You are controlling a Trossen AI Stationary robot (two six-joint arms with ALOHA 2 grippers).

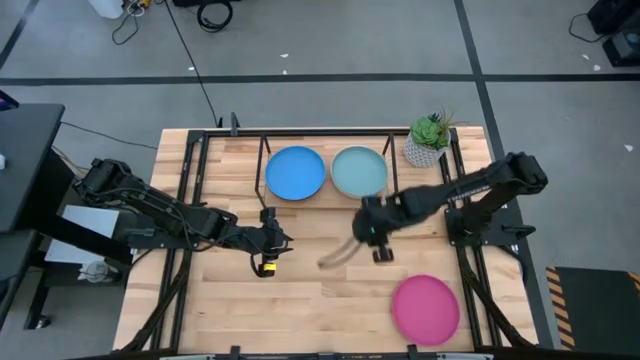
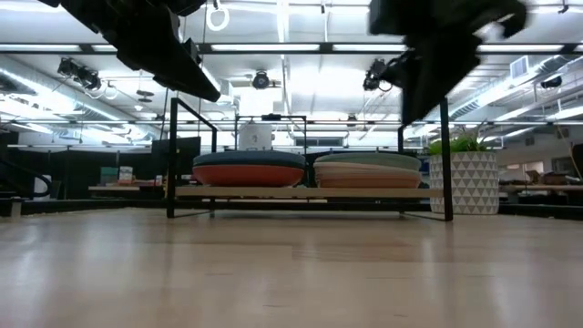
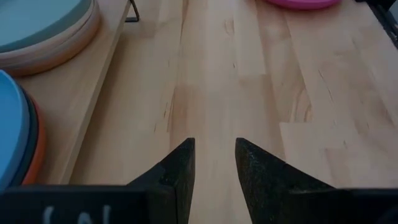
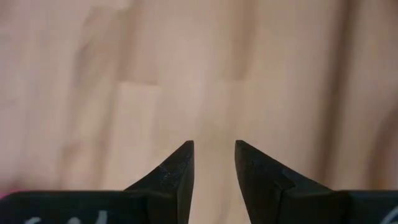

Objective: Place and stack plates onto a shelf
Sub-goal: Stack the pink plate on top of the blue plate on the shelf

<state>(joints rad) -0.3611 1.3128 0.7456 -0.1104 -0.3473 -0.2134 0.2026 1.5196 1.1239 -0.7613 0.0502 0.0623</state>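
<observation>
The shelf (image 1: 325, 190) stands at the table's far middle, its wood board (image 2: 310, 192) carrying two stacks of plates. A bright blue plate (image 1: 295, 172) tops the left stack and a pale teal plate (image 1: 358, 172) tops the right stack. A magenta plate (image 1: 425, 308) lies flat on the table near the right front. My left gripper (image 1: 272, 243) hovers open over the table's middle, in front of the blue stack. My right gripper (image 1: 365, 245) hangs open above bare wood in front of the teal stack, between the shelf and the magenta plate. Neither holds anything (image 3: 214, 144) (image 4: 214, 144).
A small white pot with a green plant (image 1: 428, 142) stands at the shelf's right end. Black rails (image 1: 190, 170) run along the table's left and right sides. Bare wood tabletop (image 1: 300, 310) lies in front of both grippers.
</observation>
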